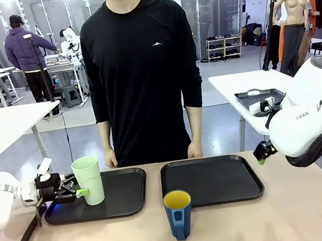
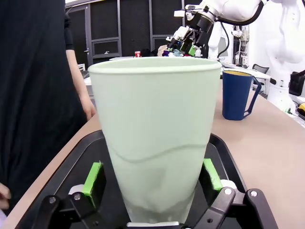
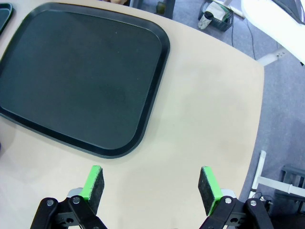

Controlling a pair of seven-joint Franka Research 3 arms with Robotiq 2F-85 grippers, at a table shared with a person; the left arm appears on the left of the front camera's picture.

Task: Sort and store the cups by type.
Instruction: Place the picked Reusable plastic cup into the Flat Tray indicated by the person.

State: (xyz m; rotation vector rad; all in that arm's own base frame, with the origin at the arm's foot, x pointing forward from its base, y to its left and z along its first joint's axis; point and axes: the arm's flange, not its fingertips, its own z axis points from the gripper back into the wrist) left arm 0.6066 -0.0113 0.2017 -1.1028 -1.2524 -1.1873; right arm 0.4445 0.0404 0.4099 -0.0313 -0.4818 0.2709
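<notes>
The pale mint-green tumbler (image 1: 88,180) stands upright on the left black tray (image 1: 130,197). My left gripper (image 1: 82,192) reaches in from the left and is open, its green pads (image 2: 93,177) on either side of the tumbler's (image 2: 155,133) lower part with a slim gap at each side. The dark blue mug (image 1: 179,214) with a yellow inside stands on the bare table in front of the trays; in the left wrist view the mug (image 2: 237,95) is beyond the tumbler. My right gripper (image 3: 151,185) hangs open and holds nothing above the table, right of the right tray (image 3: 71,76).
A person in black stands at the far edge behind the trays, hands (image 1: 111,159) hanging near the table edge. The right tray (image 1: 211,179) holds nothing. My right gripper (image 1: 264,152) hovers near the table's right side. Bare tabletop (image 1: 271,219) lies around the mug.
</notes>
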